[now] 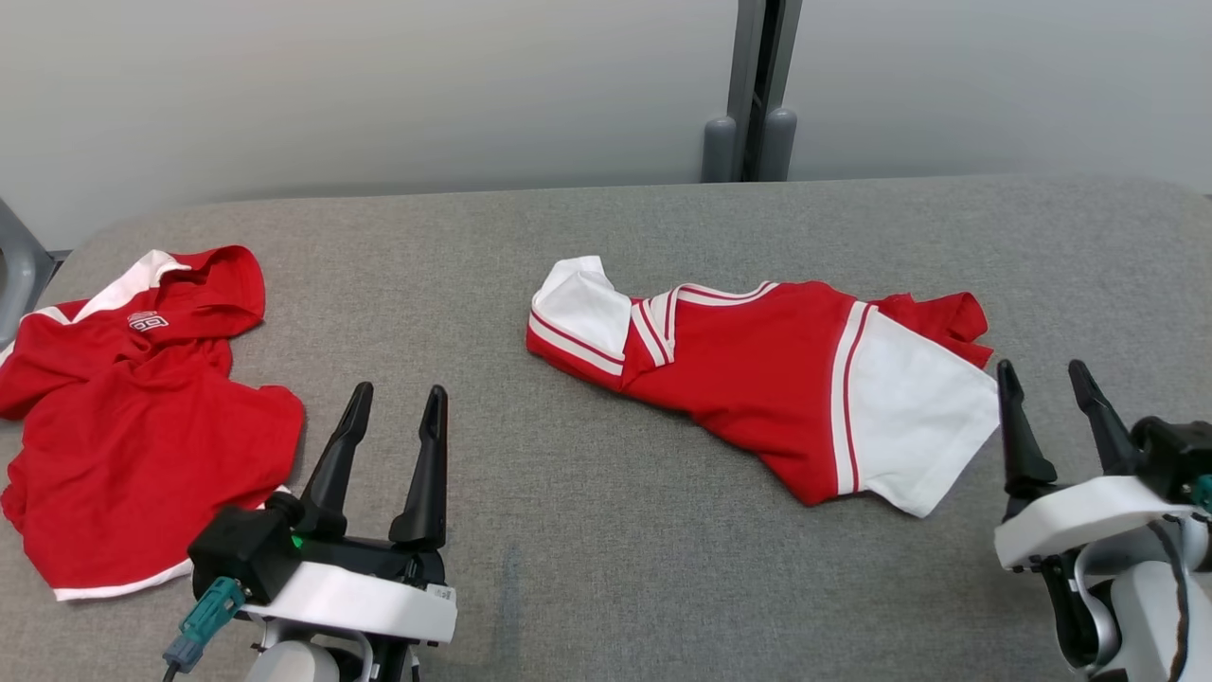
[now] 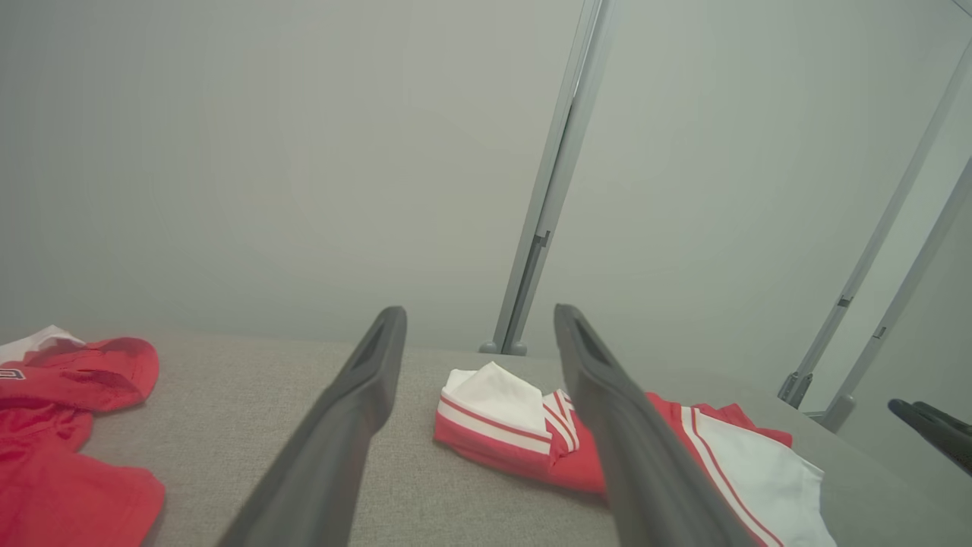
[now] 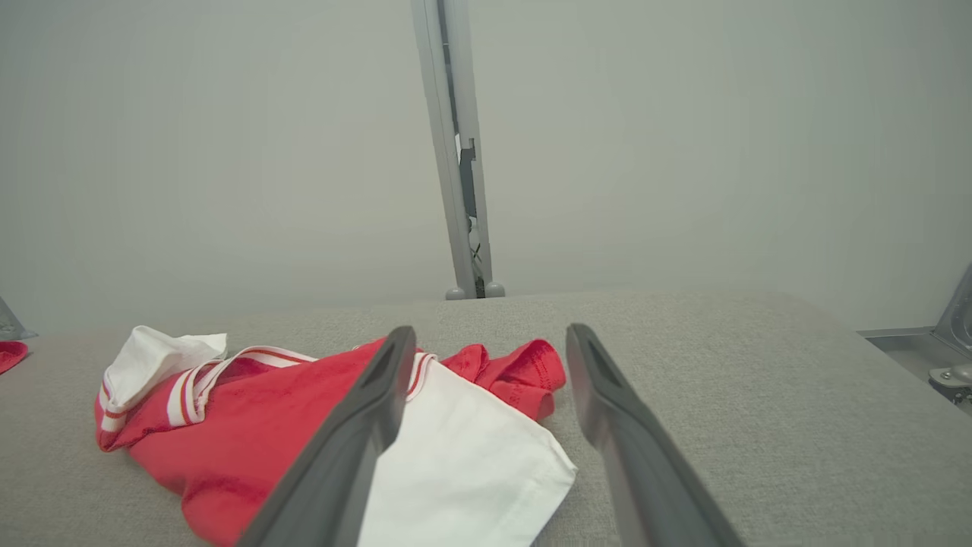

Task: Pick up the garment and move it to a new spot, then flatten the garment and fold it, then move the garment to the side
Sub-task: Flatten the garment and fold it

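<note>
- My left gripper [image 1: 400, 388] hovers at the near left with its two fingers spread apart and nothing between them.
- My right gripper [image 1: 1042, 366] sits at the near right, also spread wide and empty. Its fingertips are just beside the garment's white end, and I can't tell whether they touch it.
- The grey table [image 1: 587, 549] is bare cloth between the two grippers.
- The garment [image 1: 757, 369], a red shirt with white striped panels, lies near the middle of the table. It is bunched and doubled over on itself, with one white sleeve turned up at its left end.
- I judge the job barely begun. The garment isn't gripped, spread flat or folded, so the lift, the flattening, the fold and the move aside all remain.
- A second red shirt [image 1: 123, 426] lies rumpled at the far left, well apart from the garment.
- Beyond the table's far edge, a grey post [image 1: 757, 95] stands against a pale wall [image 1: 379, 85].
</note>
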